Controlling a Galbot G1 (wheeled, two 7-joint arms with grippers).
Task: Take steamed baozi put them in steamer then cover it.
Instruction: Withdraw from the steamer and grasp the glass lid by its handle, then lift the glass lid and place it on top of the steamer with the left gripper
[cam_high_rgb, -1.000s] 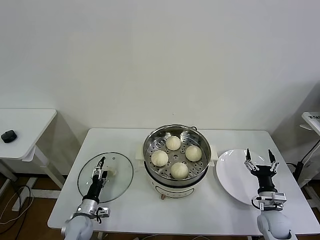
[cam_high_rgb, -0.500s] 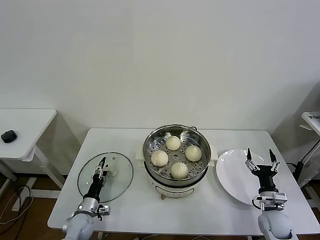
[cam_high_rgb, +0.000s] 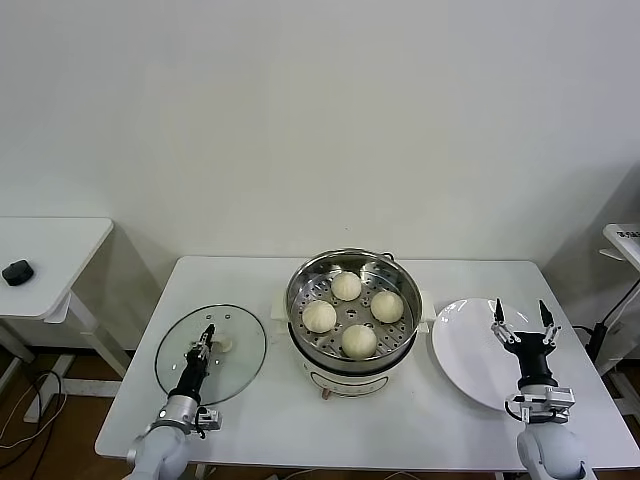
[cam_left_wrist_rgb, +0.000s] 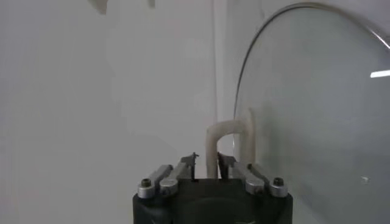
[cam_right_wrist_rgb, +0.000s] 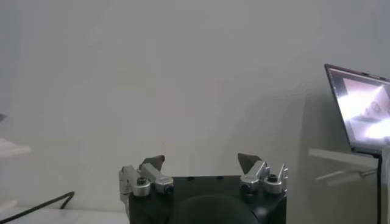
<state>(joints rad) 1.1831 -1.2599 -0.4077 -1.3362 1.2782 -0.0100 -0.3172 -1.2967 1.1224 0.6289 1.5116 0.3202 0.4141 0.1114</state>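
Several cream-white steamed baozi (cam_high_rgb: 346, 286) lie in the shiny steel steamer (cam_high_rgb: 303, 277) on its cream cooker base at the table's middle. The clear glass cover (cam_high_rgb: 236, 361) lies flat on the table to the steamer's left. My left gripper (cam_high_rgb: 204, 340) is shut on the cover's cream-white handle (cam_left_wrist_rgb: 220, 141); in the left wrist view the handle's thin bar passes between the closed fingertips (cam_left_wrist_rgb: 192, 164), and the glass cover (cam_left_wrist_rgb: 317, 103) spreads beyond it. My right gripper (cam_high_rgb: 520, 314) stands open and empty over the right side of the white plate, fingertips pointing level toward the back wall.
An empty white plate (cam_high_rgb: 462, 350) lies right of the steamer. A small side table (cam_high_rgb: 50, 245) with a dark object (cam_high_rgb: 17, 271) stands at far left. A laptop screen (cam_right_wrist_rgb: 359, 109) shows on another table at the right.
My left gripper has closed from open onto the cover's handle and lowered slightly. The right gripper, steamer and baozi have not moved.
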